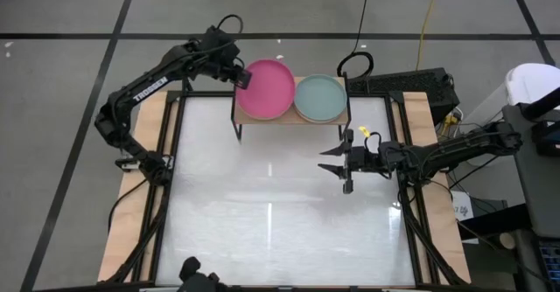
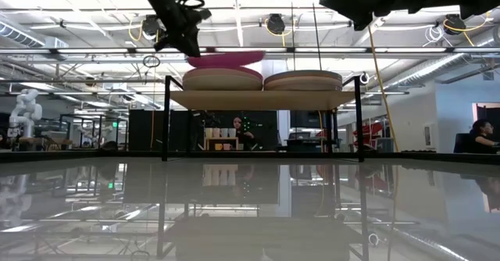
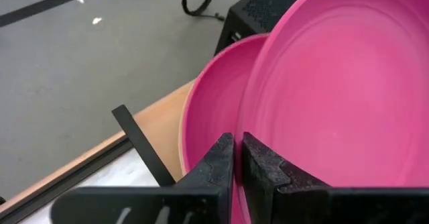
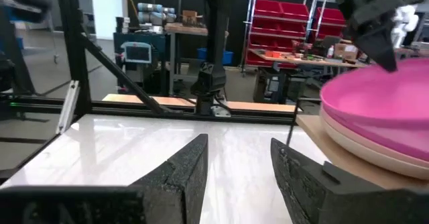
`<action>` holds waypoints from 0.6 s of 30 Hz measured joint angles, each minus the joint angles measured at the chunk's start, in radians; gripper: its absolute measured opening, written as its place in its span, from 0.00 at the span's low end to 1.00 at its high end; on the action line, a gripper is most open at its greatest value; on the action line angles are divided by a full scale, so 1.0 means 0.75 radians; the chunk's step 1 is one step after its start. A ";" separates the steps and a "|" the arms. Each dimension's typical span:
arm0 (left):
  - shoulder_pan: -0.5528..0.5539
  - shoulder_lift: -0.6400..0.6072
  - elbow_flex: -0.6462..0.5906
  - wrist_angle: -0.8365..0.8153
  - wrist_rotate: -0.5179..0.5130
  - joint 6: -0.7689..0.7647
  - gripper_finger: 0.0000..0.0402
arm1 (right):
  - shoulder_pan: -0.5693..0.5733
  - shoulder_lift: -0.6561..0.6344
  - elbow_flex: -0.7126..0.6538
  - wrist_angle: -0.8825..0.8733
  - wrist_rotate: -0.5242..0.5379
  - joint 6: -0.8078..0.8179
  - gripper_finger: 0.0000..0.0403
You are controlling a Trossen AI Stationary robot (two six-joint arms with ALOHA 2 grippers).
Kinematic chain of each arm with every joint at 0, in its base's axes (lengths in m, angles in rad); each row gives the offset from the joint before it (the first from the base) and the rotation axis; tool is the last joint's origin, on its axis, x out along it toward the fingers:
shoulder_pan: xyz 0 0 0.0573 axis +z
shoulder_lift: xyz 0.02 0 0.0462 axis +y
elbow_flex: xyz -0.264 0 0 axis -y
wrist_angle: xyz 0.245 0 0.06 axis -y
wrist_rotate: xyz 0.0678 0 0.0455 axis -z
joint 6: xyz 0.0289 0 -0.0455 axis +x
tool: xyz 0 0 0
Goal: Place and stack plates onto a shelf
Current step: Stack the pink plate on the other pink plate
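Operator, your left tool (image 1: 242, 79) is clenched on the rim of the top magenta plate (image 1: 267, 88), at the plate's edge nearest the left end of the shelf (image 1: 289, 119). In the left wrist view the fingers (image 3: 216, 167) pinch that rim tightly, and a second magenta plate (image 3: 208, 117) lies directly beneath the held one.

The held plate is tilted: in the low view its gripped side sits lower and the opposite edge is raised off the stack of pale plates (image 2: 223, 79) under it. That stack occupies the left half of the shelf.

The right half carries a second stack topped by a teal plate (image 1: 320, 98), lying flat, just beside the magenta one. The shelf's long axis runs left to right across the far edge of the counter (image 1: 262, 213).

Your right tool (image 1: 338, 170) hangs above the counter, in front of the shelf's right end and apart from it, released with fingers (image 4: 181, 170) spread, pointing toward the left arm's side.
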 joint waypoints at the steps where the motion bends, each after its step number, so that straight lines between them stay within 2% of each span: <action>1: 0.002 0.011 0.000 0.000 -0.006 0.002 0.06 | 0.000 0.000 0.000 0.000 -0.001 0.000 0.36; 13: 0.040 0.040 0.000 0.013 -0.106 0.006 0.07 | 0.000 0.000 0.000 0.000 -0.003 0.010 0.36; 18: 0.040 0.040 0.000 0.013 -0.063 0.085 0.08 | 0.001 0.000 0.000 0.000 -0.003 0.010 0.36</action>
